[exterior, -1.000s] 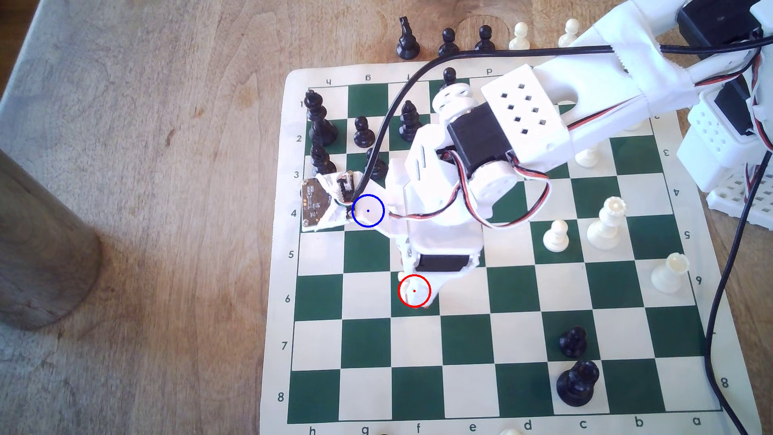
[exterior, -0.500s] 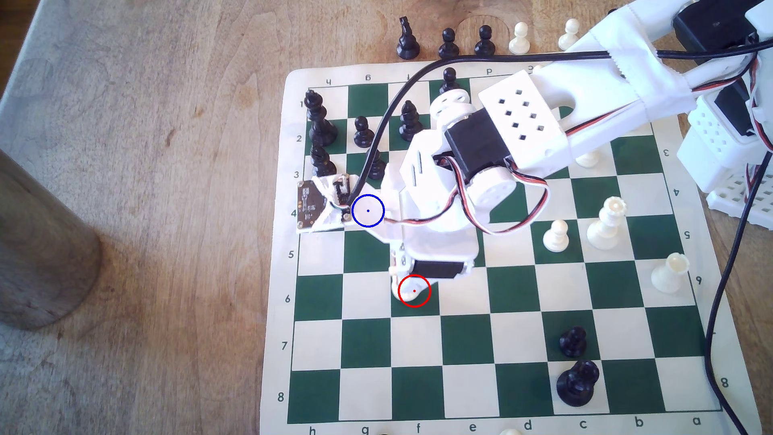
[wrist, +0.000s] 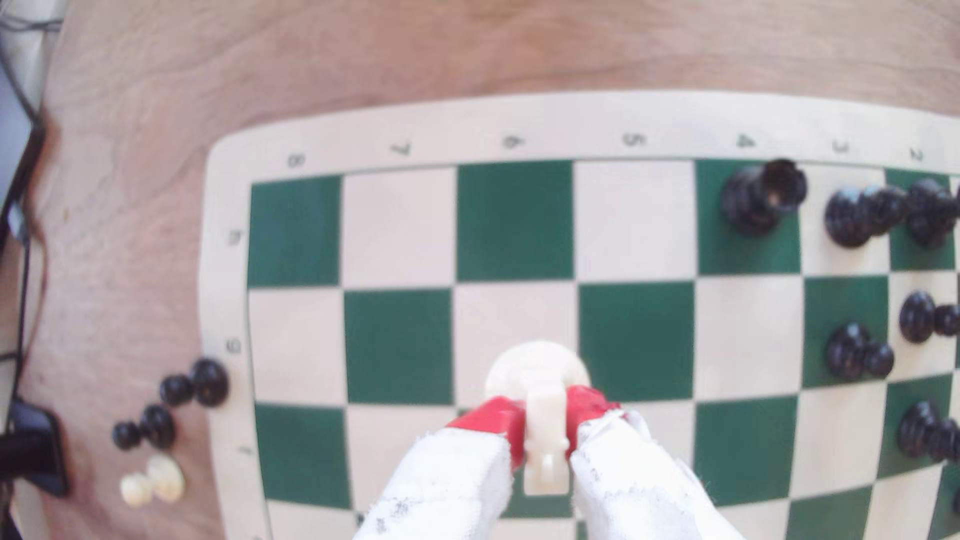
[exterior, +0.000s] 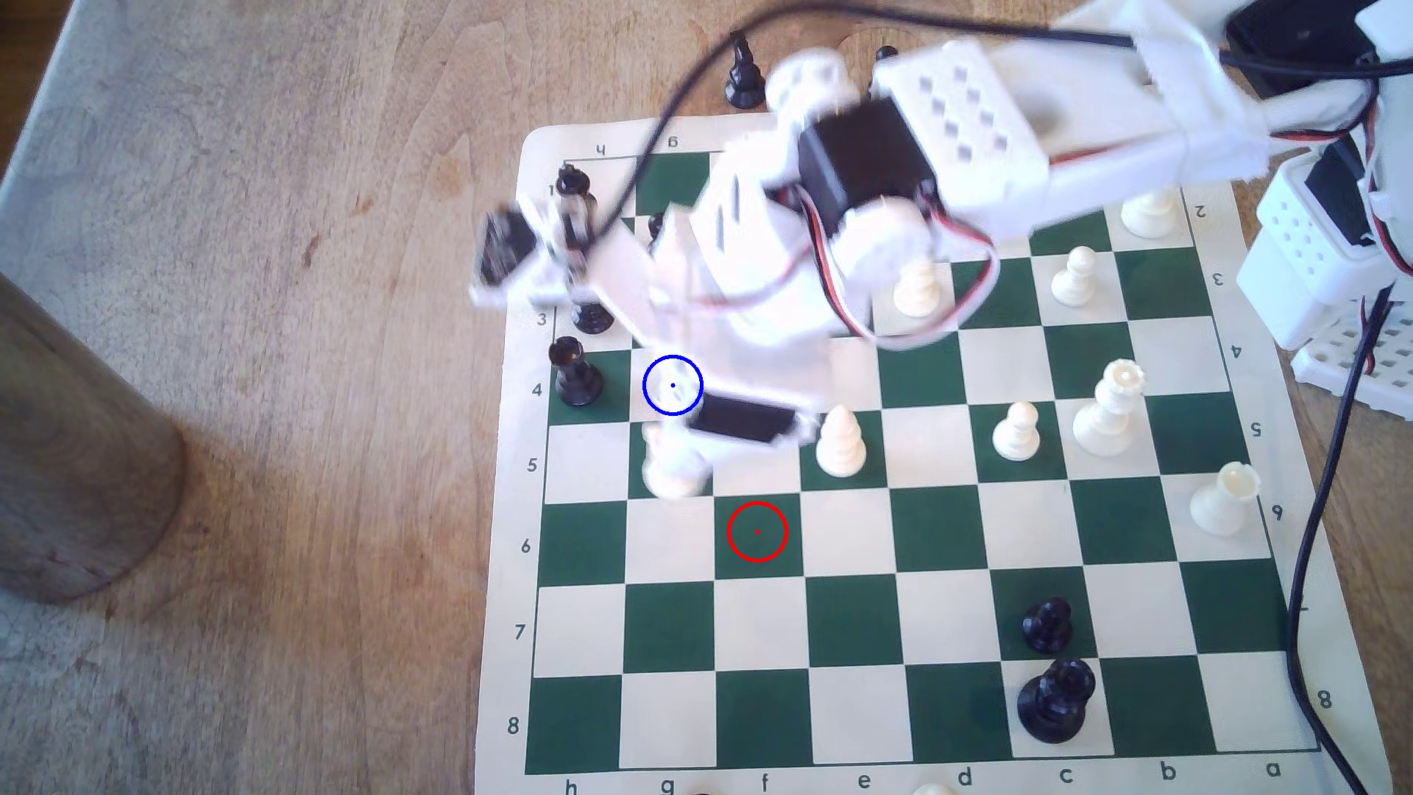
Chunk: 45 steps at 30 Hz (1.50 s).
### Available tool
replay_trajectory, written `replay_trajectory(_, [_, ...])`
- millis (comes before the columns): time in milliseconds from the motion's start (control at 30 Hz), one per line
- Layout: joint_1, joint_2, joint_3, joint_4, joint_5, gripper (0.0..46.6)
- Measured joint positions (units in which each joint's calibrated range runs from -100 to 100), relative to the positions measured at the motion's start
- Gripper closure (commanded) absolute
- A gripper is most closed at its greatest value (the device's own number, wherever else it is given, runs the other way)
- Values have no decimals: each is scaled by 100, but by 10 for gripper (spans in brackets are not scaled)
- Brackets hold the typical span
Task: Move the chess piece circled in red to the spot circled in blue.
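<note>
Exterior view, going left to right: a black rook stands on the dark square at the board's edge, at nine o'clock from the blue-ringed square. Just past that ring, at about six o'clock from it, the cream knight hangs blurred over the dark square of row 5, held in the gripper. The red-ringed square lies at four o'clock from the knight and is bare. A cream bishop stands at one o'clock from the red ring, with a cream pawn farther right.

In the wrist view the gripper pinches the knight between its red fingertips, the jaws pressed against the piece's sides. The knight's round base faces the chessboard and looks clear of it, though blur makes this uncertain.
</note>
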Motion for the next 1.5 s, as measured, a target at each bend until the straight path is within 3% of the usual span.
replay_trajectory(333, [878, 377, -244, 0, 0, 464])
replay_trajectory(1400, [1040, 1450, -461, -223, 83, 463])
replay_trajectory(1433, [1055, 1450, -461, -223, 78, 457])
replay_trajectory(1500, [1069, 1450, -461, -223, 73, 389])
